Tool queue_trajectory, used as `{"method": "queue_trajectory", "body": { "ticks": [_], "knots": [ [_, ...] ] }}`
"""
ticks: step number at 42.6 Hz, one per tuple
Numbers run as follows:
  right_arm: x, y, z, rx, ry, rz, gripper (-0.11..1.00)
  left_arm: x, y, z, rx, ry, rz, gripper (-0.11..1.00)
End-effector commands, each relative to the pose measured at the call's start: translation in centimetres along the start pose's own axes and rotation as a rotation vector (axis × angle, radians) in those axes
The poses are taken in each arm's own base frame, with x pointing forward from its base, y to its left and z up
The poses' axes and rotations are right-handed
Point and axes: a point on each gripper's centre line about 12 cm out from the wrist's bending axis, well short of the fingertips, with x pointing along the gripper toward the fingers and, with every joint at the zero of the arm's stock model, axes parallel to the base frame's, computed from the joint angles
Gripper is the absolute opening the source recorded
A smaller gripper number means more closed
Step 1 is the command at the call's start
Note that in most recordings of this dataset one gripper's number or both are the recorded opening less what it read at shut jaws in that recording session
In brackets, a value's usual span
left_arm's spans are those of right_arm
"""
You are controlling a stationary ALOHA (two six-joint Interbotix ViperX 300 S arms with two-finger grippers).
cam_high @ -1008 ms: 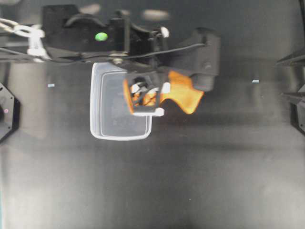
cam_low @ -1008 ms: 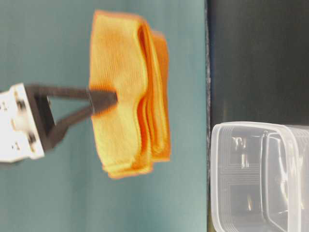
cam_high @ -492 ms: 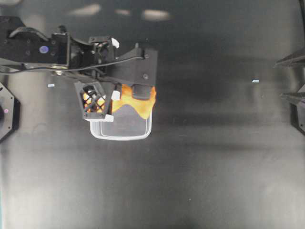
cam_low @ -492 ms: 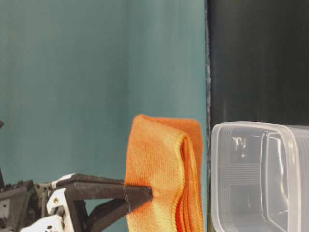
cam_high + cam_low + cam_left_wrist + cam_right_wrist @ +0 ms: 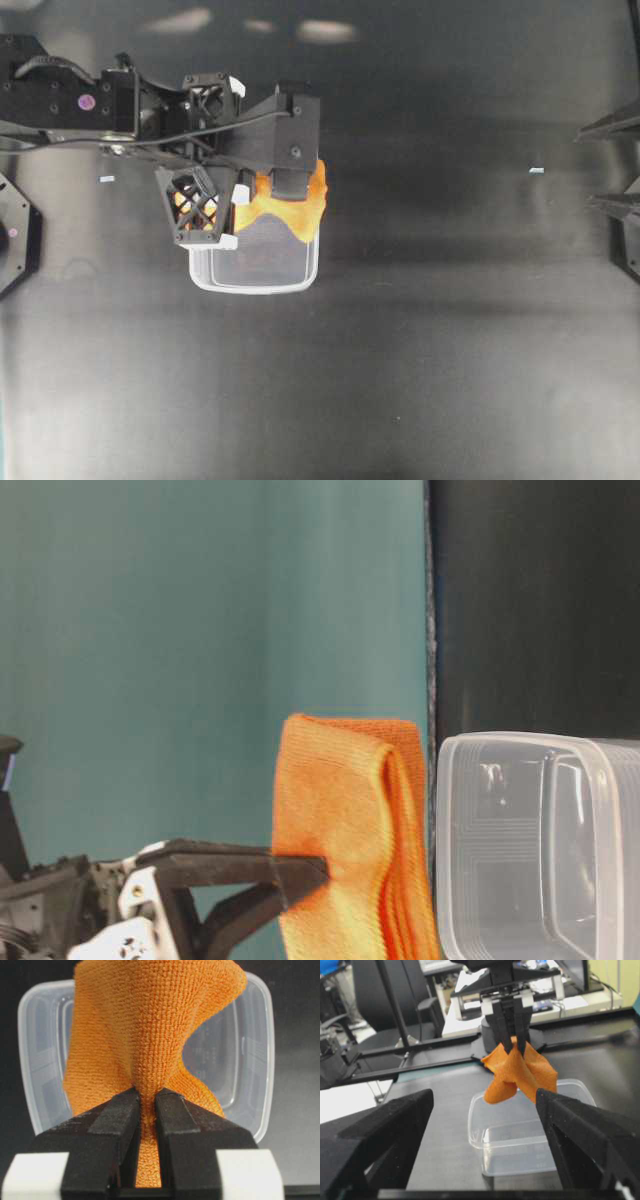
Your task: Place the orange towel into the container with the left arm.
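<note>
My left gripper (image 5: 146, 1105) is shut on the orange towel (image 5: 150, 1025) and holds it bunched, hanging over the clear container (image 5: 260, 1060). In the overhead view the left gripper (image 5: 222, 205) and the towel (image 5: 292, 208) are above the far end of the container (image 5: 250, 286). The table-level view shows the towel (image 5: 350, 860) close against the container's rim (image 5: 450, 780); I cannot tell if they touch. The right wrist view shows the towel (image 5: 520, 1072) dangling at rim height over the container (image 5: 530, 1135). My right gripper (image 5: 484, 1096) is open and empty, far off.
The right gripper's pointed jaws (image 5: 600, 165) sit at the overhead view's right edge. A black arm base (image 5: 15, 235) stands at the left edge. The dark tabletop (image 5: 400, 380) spreads around the container. Desks and chairs lie beyond the table.
My left gripper has carried the towel leftward and down, from beside the container to over it. In the last half second it has barely shifted.
</note>
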Motion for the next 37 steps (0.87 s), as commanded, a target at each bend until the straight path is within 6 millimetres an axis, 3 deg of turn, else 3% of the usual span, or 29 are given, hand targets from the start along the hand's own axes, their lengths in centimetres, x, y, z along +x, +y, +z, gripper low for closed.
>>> {"method": "queue_trajectory", "body": {
  "ticks": [1, 4, 6, 15, 18, 22, 28, 37],
  "knots": [
    [0.1, 0.1, 0.7, 0.005, -0.015, 0.004, 0.8, -0.8, 0.0, -0.1, -0.01, -0.03, 0.005, 0.07],
    [0.1, 0.1, 0.7, 0.005, -0.015, 0.004, 0.8, -0.6, 0.0, -0.4, -0.019, -0.023, 0.003, 0.07],
    [0.1, 0.1, 0.7, 0.005, -0.015, 0.004, 0.8, -0.5, 0.1, -0.5, -0.027, -0.024, 0.005, 0.14],
    [0.1, 0.1, 0.5, 0.005, -0.01, 0.003, 0.8, -0.6, -0.2, -0.5, -0.058, -0.11, 0.006, 0.76],
    [0.1, 0.1, 0.6, 0.005, -0.013, 0.004, 0.8, -0.9, -0.5, -0.8, -0.052, -0.145, 0.004, 0.89],
    [0.0, 0.2, 0.8, 0.005, -0.019, 0.005, 0.8, -2.4, -0.8, -1.3, -0.051, -0.224, 0.001, 0.85],
    [0.0, 0.1, 0.8, 0.005, -0.02, 0.003, 0.79, -6.3, -1.5, -3.3, -0.06, -0.425, -0.006, 0.79],
    [0.2, 0.0, 0.6, 0.005, -0.012, -0.004, 0.79, -11.1, -2.3, -8.2, -0.063, -0.792, -0.021, 0.8]
  ]
}}
